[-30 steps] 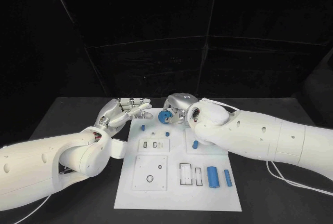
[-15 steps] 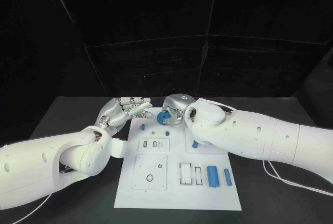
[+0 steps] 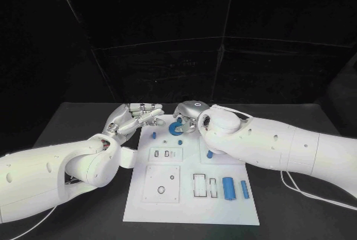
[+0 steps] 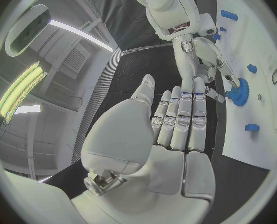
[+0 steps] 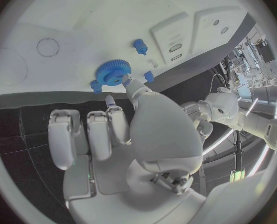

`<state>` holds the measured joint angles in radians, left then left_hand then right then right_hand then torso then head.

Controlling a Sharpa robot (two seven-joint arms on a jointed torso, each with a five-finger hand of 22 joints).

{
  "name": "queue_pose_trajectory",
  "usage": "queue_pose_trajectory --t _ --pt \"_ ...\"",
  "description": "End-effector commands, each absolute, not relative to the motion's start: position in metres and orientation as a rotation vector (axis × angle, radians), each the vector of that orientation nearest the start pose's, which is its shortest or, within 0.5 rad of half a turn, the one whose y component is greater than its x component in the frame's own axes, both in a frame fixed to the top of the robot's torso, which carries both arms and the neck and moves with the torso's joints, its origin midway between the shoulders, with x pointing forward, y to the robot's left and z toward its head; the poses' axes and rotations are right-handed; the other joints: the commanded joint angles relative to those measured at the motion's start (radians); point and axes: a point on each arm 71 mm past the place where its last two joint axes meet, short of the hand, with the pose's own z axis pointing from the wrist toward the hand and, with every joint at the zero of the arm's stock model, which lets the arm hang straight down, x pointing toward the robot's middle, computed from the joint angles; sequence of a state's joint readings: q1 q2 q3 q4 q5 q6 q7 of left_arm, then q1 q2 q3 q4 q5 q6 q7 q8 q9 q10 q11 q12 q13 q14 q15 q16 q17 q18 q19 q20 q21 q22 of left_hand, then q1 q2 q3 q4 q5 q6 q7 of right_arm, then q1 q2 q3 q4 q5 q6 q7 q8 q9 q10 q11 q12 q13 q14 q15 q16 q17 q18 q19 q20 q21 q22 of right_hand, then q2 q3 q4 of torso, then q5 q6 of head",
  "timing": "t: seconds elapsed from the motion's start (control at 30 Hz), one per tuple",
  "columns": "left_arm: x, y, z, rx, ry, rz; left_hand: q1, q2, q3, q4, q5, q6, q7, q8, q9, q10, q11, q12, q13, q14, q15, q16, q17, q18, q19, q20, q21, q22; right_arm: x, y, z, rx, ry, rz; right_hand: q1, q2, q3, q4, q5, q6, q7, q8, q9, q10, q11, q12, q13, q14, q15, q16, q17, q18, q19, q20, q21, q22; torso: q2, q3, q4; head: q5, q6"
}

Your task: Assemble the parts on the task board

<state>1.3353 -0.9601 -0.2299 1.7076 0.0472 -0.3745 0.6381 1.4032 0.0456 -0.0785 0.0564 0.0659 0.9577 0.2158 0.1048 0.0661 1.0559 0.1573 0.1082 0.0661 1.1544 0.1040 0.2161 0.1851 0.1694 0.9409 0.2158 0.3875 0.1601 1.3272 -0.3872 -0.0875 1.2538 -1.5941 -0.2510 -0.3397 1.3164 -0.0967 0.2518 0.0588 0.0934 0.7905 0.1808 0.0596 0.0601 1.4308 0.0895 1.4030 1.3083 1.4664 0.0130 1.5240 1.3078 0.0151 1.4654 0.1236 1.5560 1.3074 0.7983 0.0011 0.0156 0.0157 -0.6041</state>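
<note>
- We see the right hand [image 3: 190, 117] at the far end of the white board [image 3: 192, 209], its thumb at a blue gear [image 3: 177, 128] and a fingertip clear of it; the other fingers are curled back, away from the gear.
- From the right wrist, the gear [image 5: 113, 72] rests on the board [image 5: 63, 15], close to a small blue peg [image 5: 138, 46] that stands upright in it.
- The left hand [image 3: 134, 117] hovers beside the board's far left corner, holding nothing, its fingers straight and a little apart, its fingertips near the right hand.
- From the left wrist, the left hand [image 4: 166, 134] has its fingers stretched out side by side towards the gear [image 4: 239, 91], not touching it.
- Nearer us on the board, two blue cylinders [image 3: 228, 189] lie side by side next to a few empty rectangular slots [image 3: 198, 185].
</note>
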Motion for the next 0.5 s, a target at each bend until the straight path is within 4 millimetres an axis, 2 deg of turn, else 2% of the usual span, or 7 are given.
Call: queue_pose_trajectory --t 0.03,0.2,0.37,0.5 --pt "0.451 0.219 -0.156 -0.961 1.285 -1.632 -0.001 0.008 -0.001 -0.004 -0.007 0.004 0.005 -0.006 -0.001 -0.001 0.005 -0.004 -0.001 0.004 0.002 -0.003 0.001 0.013 0.008 -0.002 0.005 -0.001 0.530 -0.044 -0.147 -0.331 1.608 0.494 -0.006 -0.011 -0.011 0.002 0.003 -0.016 0.001 -0.004 -0.001 -0.003 0.005 -0.004 0.060 0.082 0.007 0.006 0.151 -0.005 0.075 0.007 0.001 0.224 0.001 0.0003 0.0002 0.001 -0.001" --pt "0.451 0.219 -0.156 -0.962 1.286 -1.631 -0.001 0.008 -0.001 -0.004 -0.007 0.004 0.005 -0.006 -0.001 -0.001 0.005 -0.004 -0.001 0.004 0.002 -0.003 0.001 0.013 0.008 -0.002 0.005 -0.001 0.530 -0.044 -0.148 -0.333 1.618 0.489 -0.012 -0.012 -0.023 0.011 0.003 -0.004 0.003 -0.001 0.001 -0.005 0.006 -0.005 0.059 0.081 0.009 0.006 0.151 -0.005 0.074 0.009 0.000 0.224 0.000 -0.0001 0.0004 0.000 -0.001" --pt "0.451 0.219 -0.156 -0.962 1.286 -1.631 -0.001 0.009 -0.002 -0.006 -0.007 0.004 0.006 -0.007 -0.001 -0.001 0.006 -0.005 -0.001 0.003 0.002 -0.005 0.002 0.013 0.008 -0.002 0.005 -0.001 0.530 -0.047 -0.148 -0.328 1.622 0.492 -0.019 -0.003 -0.037 0.029 0.012 0.078 0.002 0.011 0.010 -0.002 0.007 -0.001 0.063 0.081 0.010 0.006 0.151 -0.005 0.074 0.011 0.000 0.223 0.000 0.0002 0.0000 -0.001 0.000" --pt "0.451 0.220 -0.156 -0.962 1.285 -1.631 -0.001 0.009 -0.002 -0.006 -0.007 0.004 0.006 -0.007 -0.001 -0.001 0.006 -0.005 -0.001 0.003 0.002 -0.005 0.002 0.013 0.008 -0.002 0.005 -0.001 0.528 -0.056 -0.145 -0.280 1.581 0.530 -0.029 -0.001 -0.049 0.045 0.016 0.088 0.002 0.012 0.010 0.003 0.006 0.005 0.070 0.081 0.009 0.006 0.150 -0.005 0.074 0.011 0.000 0.224 0.000 0.0004 -0.0006 -0.003 0.002"
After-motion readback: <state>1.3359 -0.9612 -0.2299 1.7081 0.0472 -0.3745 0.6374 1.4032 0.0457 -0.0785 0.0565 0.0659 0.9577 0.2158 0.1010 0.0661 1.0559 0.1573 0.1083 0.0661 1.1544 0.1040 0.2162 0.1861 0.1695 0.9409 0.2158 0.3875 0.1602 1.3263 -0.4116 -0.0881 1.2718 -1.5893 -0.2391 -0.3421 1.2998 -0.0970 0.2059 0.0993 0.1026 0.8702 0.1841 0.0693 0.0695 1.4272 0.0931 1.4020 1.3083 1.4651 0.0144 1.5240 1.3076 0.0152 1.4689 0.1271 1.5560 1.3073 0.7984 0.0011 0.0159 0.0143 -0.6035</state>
